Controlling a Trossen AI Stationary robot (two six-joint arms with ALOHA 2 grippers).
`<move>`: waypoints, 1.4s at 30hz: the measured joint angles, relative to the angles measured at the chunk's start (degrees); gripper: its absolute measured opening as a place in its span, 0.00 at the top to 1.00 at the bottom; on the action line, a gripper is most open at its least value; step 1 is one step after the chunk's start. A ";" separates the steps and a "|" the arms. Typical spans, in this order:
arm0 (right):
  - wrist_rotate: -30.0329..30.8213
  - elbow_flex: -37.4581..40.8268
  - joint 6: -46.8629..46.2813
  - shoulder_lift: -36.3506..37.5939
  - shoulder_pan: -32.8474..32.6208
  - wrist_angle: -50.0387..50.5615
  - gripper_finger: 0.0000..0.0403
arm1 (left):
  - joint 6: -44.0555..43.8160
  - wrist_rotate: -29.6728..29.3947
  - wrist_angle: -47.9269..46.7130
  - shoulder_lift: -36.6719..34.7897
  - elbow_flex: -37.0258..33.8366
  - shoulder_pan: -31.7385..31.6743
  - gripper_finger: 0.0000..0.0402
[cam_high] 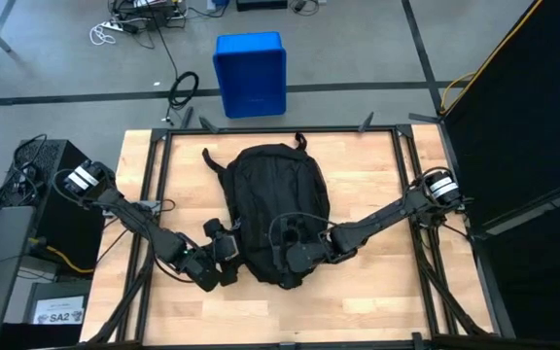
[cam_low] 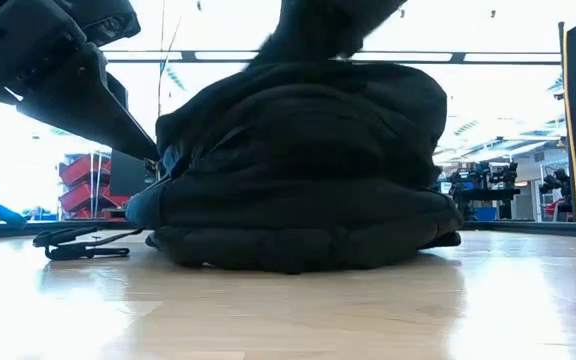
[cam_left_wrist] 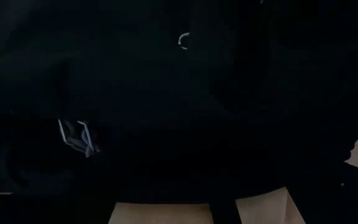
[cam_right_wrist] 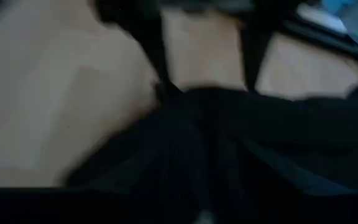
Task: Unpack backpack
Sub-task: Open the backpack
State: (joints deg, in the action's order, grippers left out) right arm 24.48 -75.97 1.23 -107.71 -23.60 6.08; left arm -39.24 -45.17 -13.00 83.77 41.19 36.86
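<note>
The black backpack (cam_high: 275, 199) lies flat in the middle of the wooden table, its rounded top toward the far edge. In the low view the backpack (cam_low: 298, 170) bulges high. My left gripper (cam_high: 224, 255) is against the pack's near left side, and dark fabric with a metal ring (cam_left_wrist: 184, 40) and a buckle (cam_left_wrist: 76, 137) fills the left wrist view. My right gripper (cam_high: 295, 255) sits over the pack's near right part. The right wrist view is blurred and shows black fabric (cam_right_wrist: 241, 143) and my gripper's two fingers over wood. The left gripper is open and the right is part open.
A loose strap (cam_low: 83, 245) trails onto the table at the pack's left, and another strap (cam_high: 212, 157) curls out at its far left. A black frame rail (cam_high: 154, 185) borders the table. A blue bin (cam_high: 251, 73) stands on the floor beyond the far edge.
</note>
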 joint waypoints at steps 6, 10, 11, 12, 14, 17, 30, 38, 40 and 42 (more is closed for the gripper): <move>-3.32 -1.57 1.34 0.08 -2.80 -1.71 0.54 | 1.85 -2.06 4.70 0.40 0.00 -0.11 0.07; -3.15 -1.57 1.07 0.08 -2.67 -1.39 0.49 | 7.43 -3.82 9.82 1.82 0.00 -0.19 0.07; -3.20 -1.57 0.58 0.08 -2.45 -0.71 0.47 | 8.71 -4.35 11.14 2.26 0.00 -0.33 0.07; -3.14 -1.55 0.05 0.08 -2.12 0.11 0.45 | 9.91 -4.47 12.22 2.80 0.00 -0.50 0.07; -2.93 -1.55 -1.11 0.08 -1.42 2.17 0.42 | 11.75 -4.48 14.22 3.70 0.00 -1.13 0.07; -2.90 -1.47 -3.26 0.05 -0.33 5.79 0.37 | 13.98 -4.52 17.08 4.75 0.00 -2.05 0.07; 2.27 1.95 -5.73 -0.06 4.30 6.71 0.49 | 25.62 -4.72 23.56 4.68 0.02 -4.68 0.07; 2.83 1.99 -5.35 -0.06 4.38 6.33 0.95 | 23.97 -9.77 13.56 -2.35 1.55 0.11 0.07; 3.49 1.99 -6.42 -0.06 4.38 5.63 0.97 | 21.38 -10.62 10.81 -3.82 1.55 1.30 0.07; 3.91 1.99 -7.12 -0.06 4.38 4.91 0.97 | 18.77 -11.27 8.02 -4.70 1.55 2.23 0.07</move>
State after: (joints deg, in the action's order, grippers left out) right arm 28.40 -73.97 -5.89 -107.77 -19.22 10.99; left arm -20.48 -56.44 -4.98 79.07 42.74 39.09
